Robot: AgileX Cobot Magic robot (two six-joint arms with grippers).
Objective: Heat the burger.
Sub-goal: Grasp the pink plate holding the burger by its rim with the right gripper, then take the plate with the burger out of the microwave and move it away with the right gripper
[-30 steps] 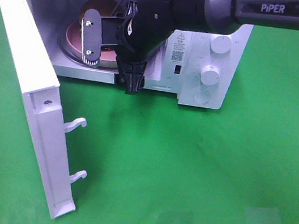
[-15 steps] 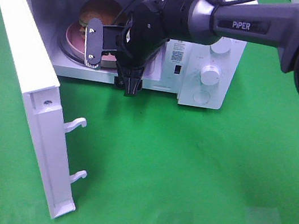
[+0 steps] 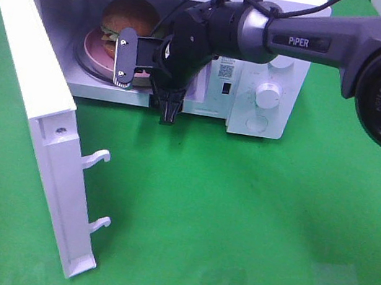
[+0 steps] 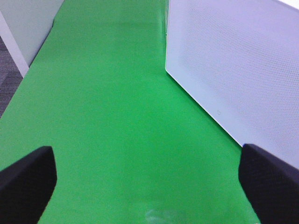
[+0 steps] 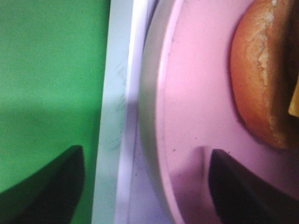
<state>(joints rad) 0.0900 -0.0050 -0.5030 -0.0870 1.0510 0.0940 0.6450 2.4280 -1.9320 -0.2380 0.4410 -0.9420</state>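
Exterior high: I see the burger [image 3: 127,18], round with a glossy golden-brown bun, frilly lettuce and a brown patty, sitting on a pink round plate [image 3: 91,49] inside the white microwave [image 3: 276,69], toward the cavity's left side. The plate rests on a glass turntable. The microwave door [image 3: 35,109] hangs wide open to the left, smooth white plastic with two hook latches on its edge. My right gripper [image 3: 132,56] is at the cavity mouth, just in front of the plate's rim; one flat metal-faced finger [image 3: 124,58] with two screws shows, the other, dark, is to its right at the cavity's front edge, the jaws wide open. Dark glossy arm tube reaches in from the right. Two round white knobs sit on the control panel. The bench is covered in flat green cloth [image 3: 237,216], a glare patch near its front edge.

Left wrist: left gripper [image 4: 149,186] jaws spread wide, nothing between them, black rounded pads [image 4: 25,175] at both sides. Green cloth below, a white panel with fine dotted perforation alongside, grey floor past the bench edge.

Right wrist: right gripper [image 5: 142,186] jaws apart, nothing clamped; one dark finger over the green cloth, the other over the pink plate [image 5: 196,93]. Matte pink plate, the burger's [image 5: 261,79] crusty bun edge on it, a yellow cheese corner showing.
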